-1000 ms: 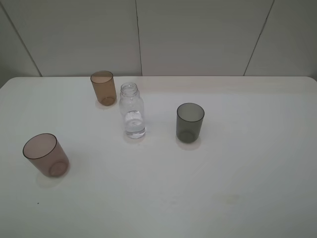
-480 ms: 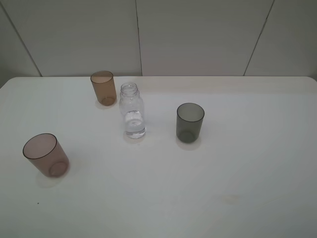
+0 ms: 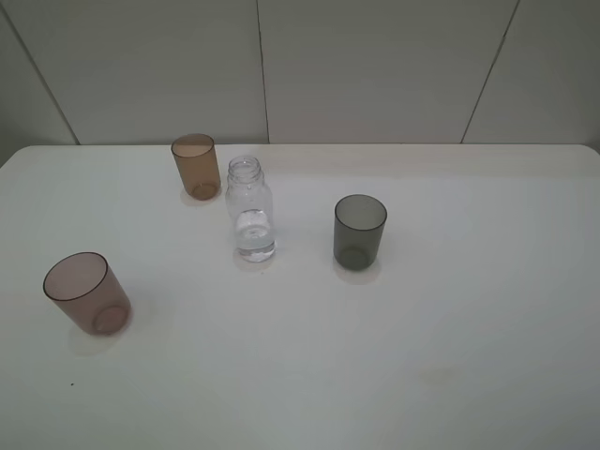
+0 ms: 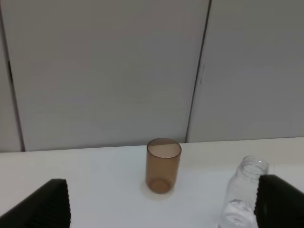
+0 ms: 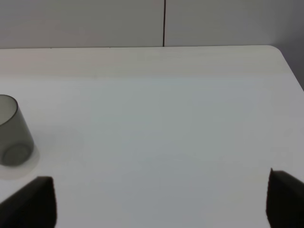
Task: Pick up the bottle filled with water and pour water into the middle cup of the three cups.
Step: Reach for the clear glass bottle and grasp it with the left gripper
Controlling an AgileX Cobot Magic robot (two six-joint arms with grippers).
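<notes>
The clear capless bottle [image 3: 249, 211] stands upright on the white table [image 3: 450, 309], with water in its lower part. The amber-brown middle cup [image 3: 194, 166] stands just behind it to the left. The pinkish-mauve cup [image 3: 86, 292] is at the front left and the dark grey cup [image 3: 360, 232] is right of the bottle. Neither gripper shows in the exterior high view. My left gripper [image 4: 164, 206] is open and empty, facing the amber cup [image 4: 163, 165] and the bottle [image 4: 244, 194] from a distance. My right gripper [image 5: 159, 202] is open and empty, with the grey cup [image 5: 12, 130] off to one side.
A pale panelled wall [image 3: 375, 66] runs behind the table's far edge. The table's right corner [image 5: 278, 50] shows in the right wrist view.
</notes>
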